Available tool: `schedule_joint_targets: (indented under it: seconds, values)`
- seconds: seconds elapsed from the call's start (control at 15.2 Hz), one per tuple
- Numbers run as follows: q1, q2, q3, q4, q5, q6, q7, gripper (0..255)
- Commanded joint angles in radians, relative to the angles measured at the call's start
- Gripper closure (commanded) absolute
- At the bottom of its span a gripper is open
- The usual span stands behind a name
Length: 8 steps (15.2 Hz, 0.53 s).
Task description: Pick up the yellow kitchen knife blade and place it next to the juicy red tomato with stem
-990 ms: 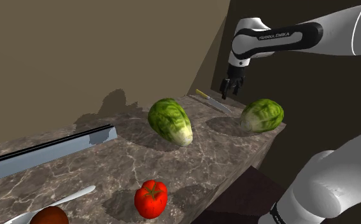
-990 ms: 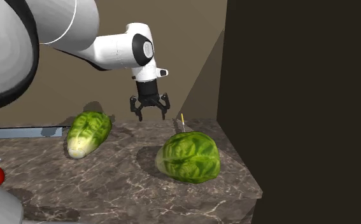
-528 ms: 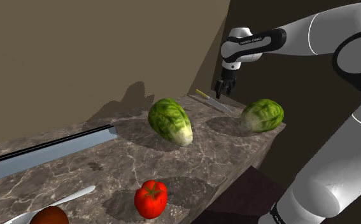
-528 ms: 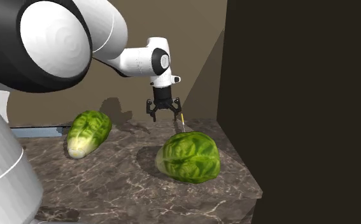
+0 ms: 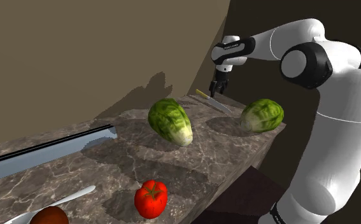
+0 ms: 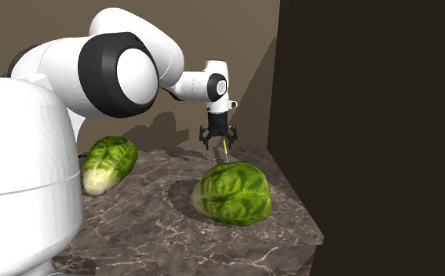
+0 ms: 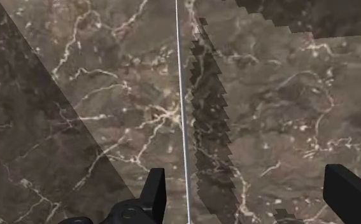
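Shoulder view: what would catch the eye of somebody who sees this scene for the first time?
The big white arm reaches to the far corner of the dark marbled counter, where its open black gripper hangs over a yellow-handled knife. Next come a green lettuce head mid-counter, a second lettuce head toward the view's right, and a red tomato at the near edge.

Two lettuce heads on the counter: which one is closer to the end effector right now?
The rounder lettuce near the counter's corner, close to the end effector. The other lettuce is longer and lies farther off.
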Motion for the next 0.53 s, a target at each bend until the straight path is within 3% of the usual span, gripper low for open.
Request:
schedule_joint_targets:
  seconds: [0.0, 0.2, 0.46]
  values:
    - [-0.024, 0.089, 0.002, 0.086, 0.035, -0.004, -0.033, 0]
    - [-0.067, 0.226, 0.012, 0.249, 0.081, -0.038, -0.07, 0]
    - [-0.072, 0.25, 0.017, 0.242, 0.088, -0.007, -0.076, 0]
